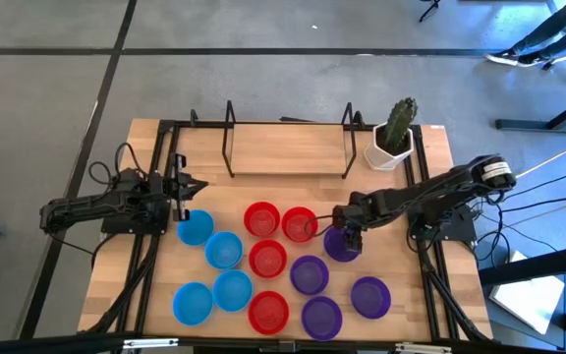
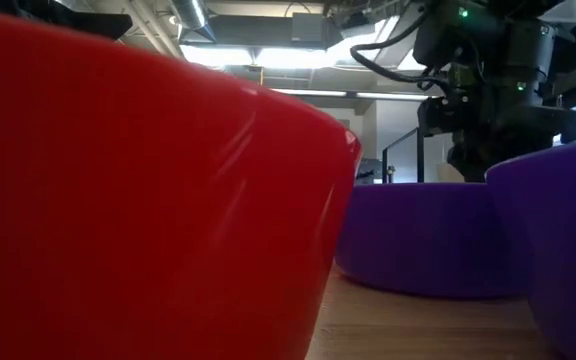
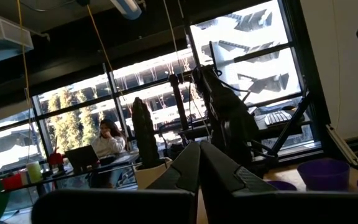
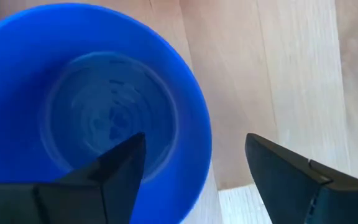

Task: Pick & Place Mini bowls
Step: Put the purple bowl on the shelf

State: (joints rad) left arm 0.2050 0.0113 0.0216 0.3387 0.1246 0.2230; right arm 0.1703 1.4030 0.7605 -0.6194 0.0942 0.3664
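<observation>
Red bowl (image 2: 118, 200) nearest | right claw (image 1: 351, 238) wide over purple bowl (image 1: 336, 249) rim | left claw (image 1: 195, 186) shut

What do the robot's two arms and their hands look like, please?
Both arms are dark, nearly black, jointed and slim. The left arm trails black cables near its base; the right arm has a white-and-black band at its outer joint and cables beside it. The right hand has two flat, dark grey, wedge-shaped fingers; the left hand has matching tapered ones.
</observation>
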